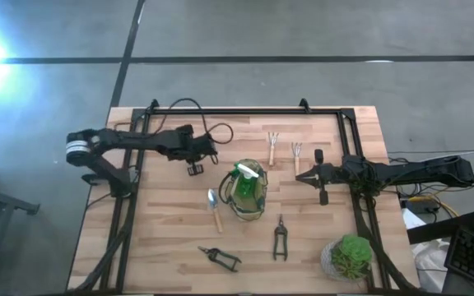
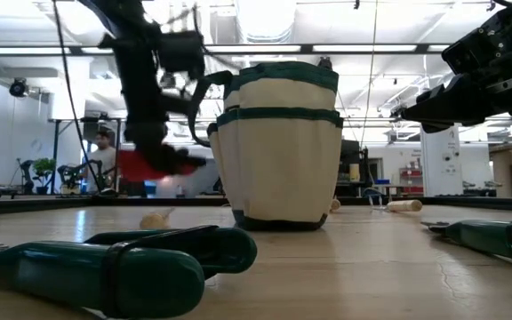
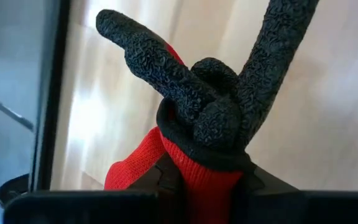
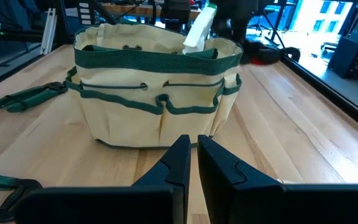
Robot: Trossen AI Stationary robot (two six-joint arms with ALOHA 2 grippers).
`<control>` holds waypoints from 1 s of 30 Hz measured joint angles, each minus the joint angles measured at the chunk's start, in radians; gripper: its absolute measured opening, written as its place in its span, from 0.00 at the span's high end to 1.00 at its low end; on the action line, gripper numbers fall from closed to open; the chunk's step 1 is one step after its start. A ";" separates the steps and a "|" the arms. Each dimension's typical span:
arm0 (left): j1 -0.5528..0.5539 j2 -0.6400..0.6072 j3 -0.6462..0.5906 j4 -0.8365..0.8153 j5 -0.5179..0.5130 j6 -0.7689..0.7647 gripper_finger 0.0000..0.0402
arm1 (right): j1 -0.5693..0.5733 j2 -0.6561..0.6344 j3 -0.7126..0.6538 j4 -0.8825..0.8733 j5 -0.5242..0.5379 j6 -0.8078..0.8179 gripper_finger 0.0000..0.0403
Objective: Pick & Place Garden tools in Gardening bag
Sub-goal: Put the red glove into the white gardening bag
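My left gripper (image 1: 197, 158) is shut on a red-and-black glove (image 3: 185, 106), left of the olive-khaki bag (image 1: 248, 196) and above the table. The bag stands upright on its base, with the green spray bottle (image 1: 249, 173) inside it, white top up. My right gripper (image 1: 303, 177) is shut and empty, just right of the bag (image 4: 154, 93). On the table lie two wooden-handled forks (image 1: 273, 145) (image 1: 297, 154) beyond the bag, the trowel (image 1: 213, 210) to its left, and two pruners (image 1: 280, 239) (image 1: 219, 257) on the near side. My left gripper pinches the glove's red cuff part (image 3: 197, 177) between its two fingers (image 3: 157, 182). The glove's black-coated fingers (image 3: 148, 50) stick out beyond the fingertips. In the low view the gripper comes from above and the glove (image 2: 154, 164) hangs clear of the table.
A bushy potted plant (image 1: 350, 256) stands at the table's near right corner. A black frame (image 1: 245, 111) runs along the far and side edges, with cables at the far left. In the low view the pruners' green handles (image 2: 105, 267) (image 2: 496, 238) lie close in front.
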 joint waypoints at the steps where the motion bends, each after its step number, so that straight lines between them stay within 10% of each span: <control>1: 0.000 -0.026 0.000 0.007 0.000 -0.010 0.85 | 0.000 0.000 0.000 0.000 0.000 0.000 0.93; 12: -0.007 -0.322 -0.015 0.227 0.056 -0.069 0.85 | 0.000 0.000 0.000 -0.002 0.000 0.000 0.93; 30: -0.038 -0.465 -0.388 1.257 0.621 -0.167 0.85 | 0.000 0.000 0.000 -0.002 0.000 0.000 0.93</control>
